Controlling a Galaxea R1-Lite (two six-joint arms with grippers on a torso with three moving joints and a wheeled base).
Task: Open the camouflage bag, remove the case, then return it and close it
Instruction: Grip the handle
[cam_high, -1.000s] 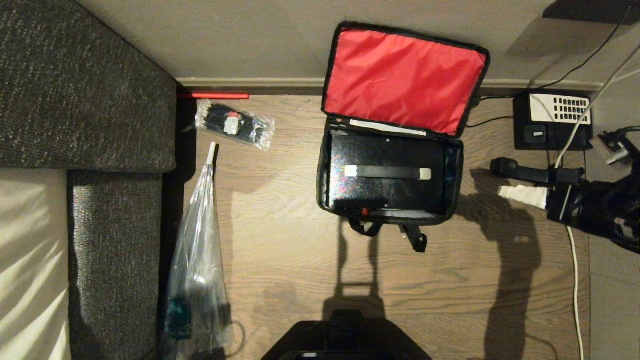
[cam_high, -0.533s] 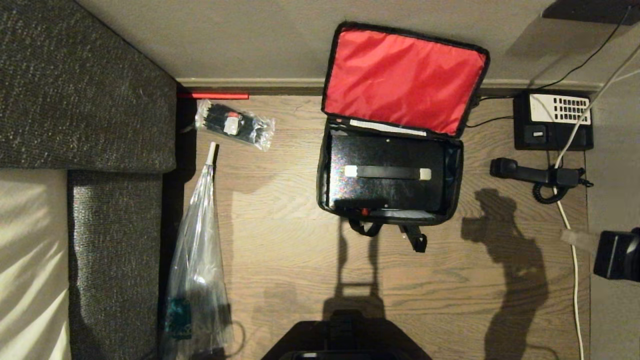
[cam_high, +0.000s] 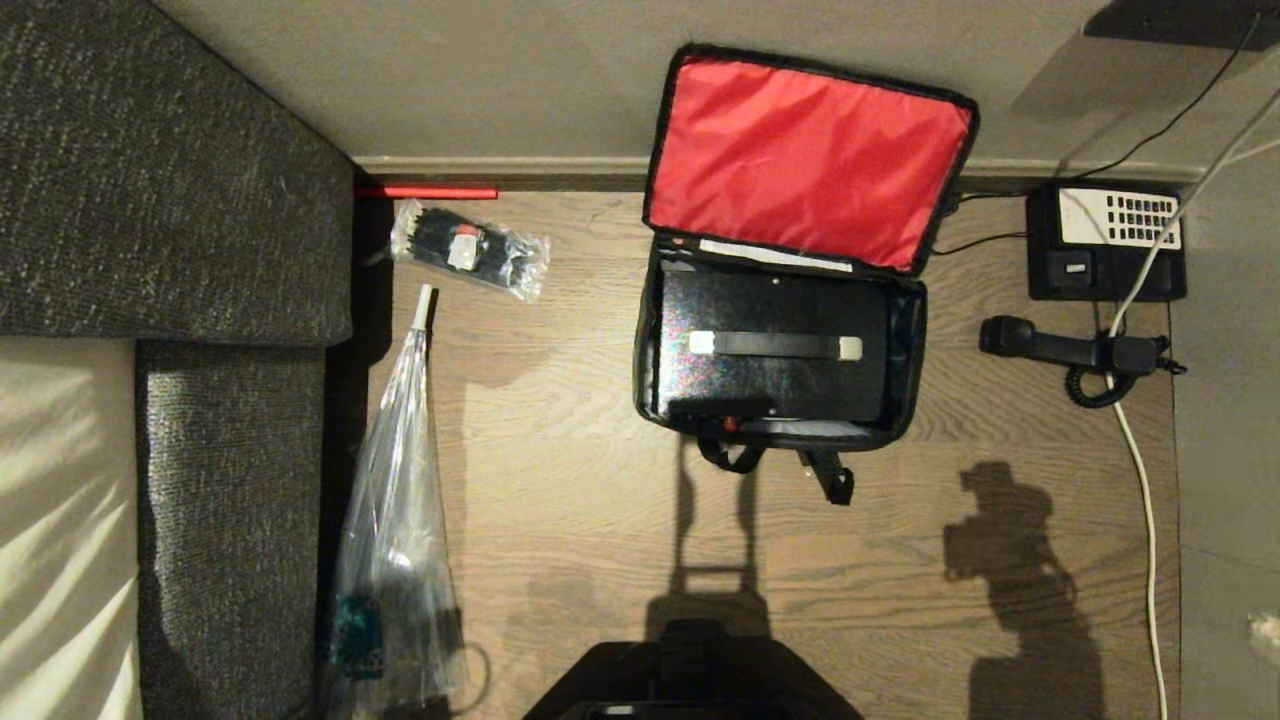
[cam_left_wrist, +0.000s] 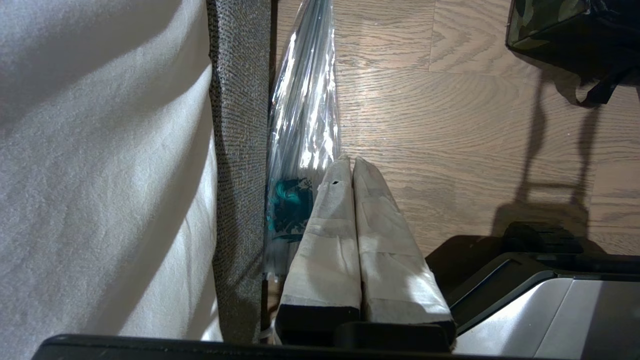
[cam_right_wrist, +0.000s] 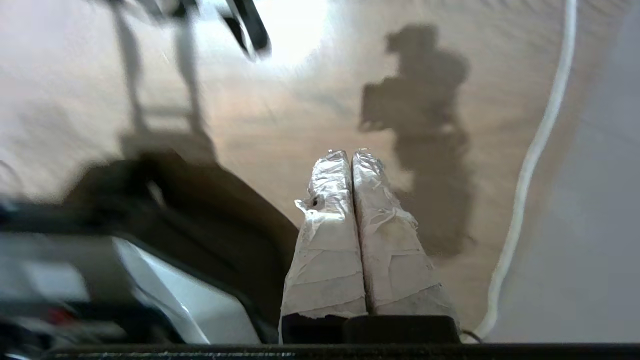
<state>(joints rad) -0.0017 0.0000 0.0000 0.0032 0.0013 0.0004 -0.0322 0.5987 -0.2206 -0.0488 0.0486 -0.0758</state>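
Observation:
The camouflage bag (cam_high: 644, 350) lies open on the wooden floor, its red-lined lid (cam_high: 805, 160) leaning back against the wall. The flat black case (cam_high: 770, 390) rests inside it, a black strip with pale ends across its top. A camouflage corner of the bag (cam_left_wrist: 545, 17) shows in the left wrist view. My right gripper (cam_right_wrist: 351, 152) hangs shut and empty over bare floor, well to the near right of the bag; only a pale blur of it (cam_high: 1264, 628) reaches the head view's edge. My left gripper (cam_left_wrist: 351, 160) is parked shut and empty beside the sofa.
A grey sofa (cam_high: 170, 200) fills the left side. A folded clear umbrella and a small clear packet of black items (cam_high: 470, 248) lie beside it. A black desk phone (cam_high: 1105, 240), its handset (cam_high: 1065, 348) off, and a white cable (cam_high: 1148, 520) lie right of the bag.
My right arm has drawn back from beside the phone handset toward the near right, almost out of the head view. The bag and case have not moved.

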